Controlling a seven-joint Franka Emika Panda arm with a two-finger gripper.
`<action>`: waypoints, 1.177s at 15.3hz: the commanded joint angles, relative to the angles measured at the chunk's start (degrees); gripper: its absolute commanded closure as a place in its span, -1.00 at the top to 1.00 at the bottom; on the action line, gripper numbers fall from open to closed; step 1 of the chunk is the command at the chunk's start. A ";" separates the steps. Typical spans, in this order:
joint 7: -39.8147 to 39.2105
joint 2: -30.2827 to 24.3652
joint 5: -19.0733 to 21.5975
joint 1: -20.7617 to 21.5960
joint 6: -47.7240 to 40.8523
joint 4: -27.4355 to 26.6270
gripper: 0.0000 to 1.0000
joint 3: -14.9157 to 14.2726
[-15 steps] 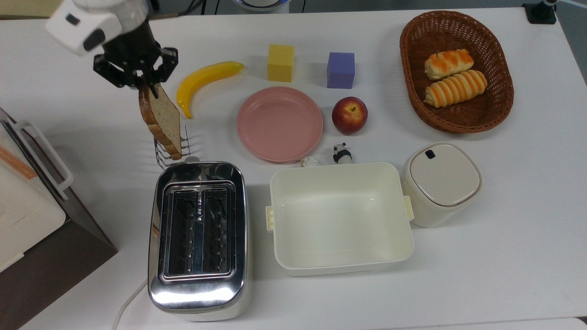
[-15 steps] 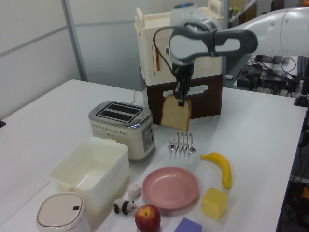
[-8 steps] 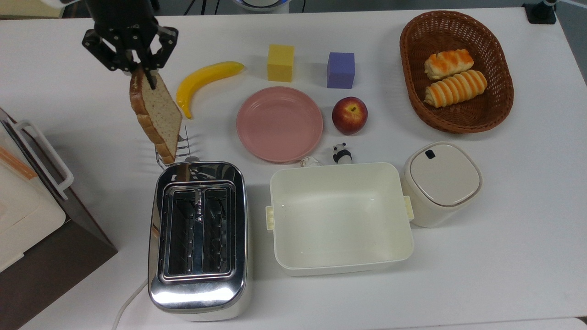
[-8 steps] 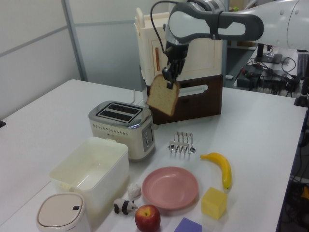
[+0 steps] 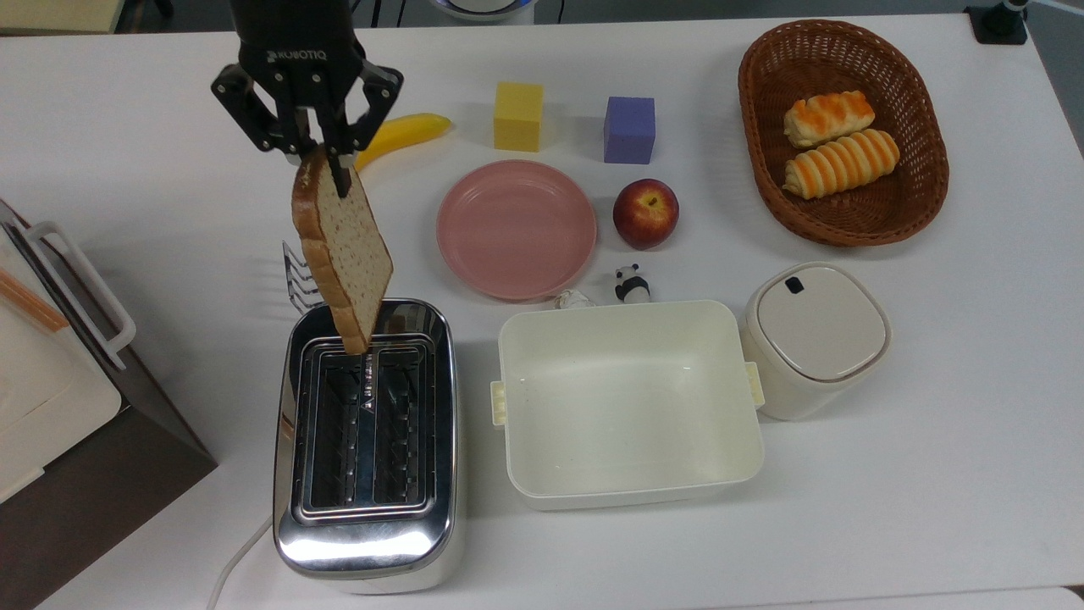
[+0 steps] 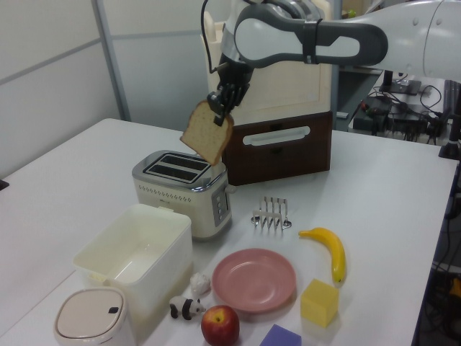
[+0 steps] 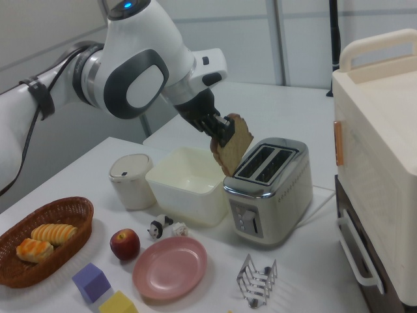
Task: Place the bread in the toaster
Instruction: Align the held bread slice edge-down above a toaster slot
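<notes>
The white bench (image 5: 931, 440) carried everything. On it the toaster (image 5: 368, 445) stood beside the cream tub (image 5: 628, 402), its two dark slots facing up and unfilled. The pink plate (image 5: 517, 229) lay beyond the tub in the top view, and a small wire toast rack (image 6: 271, 214) stood near the toaster. The bread (image 5: 343, 250) hung tilted in the air over the toaster's end, clear of the slots. The fingers (image 5: 326, 161) were pinched tight on the bread's upper edge.
</notes>
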 commanded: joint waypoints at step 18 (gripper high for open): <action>3.93 12.25 0.05 4.54 11.38 7.77 -1.00 -0.98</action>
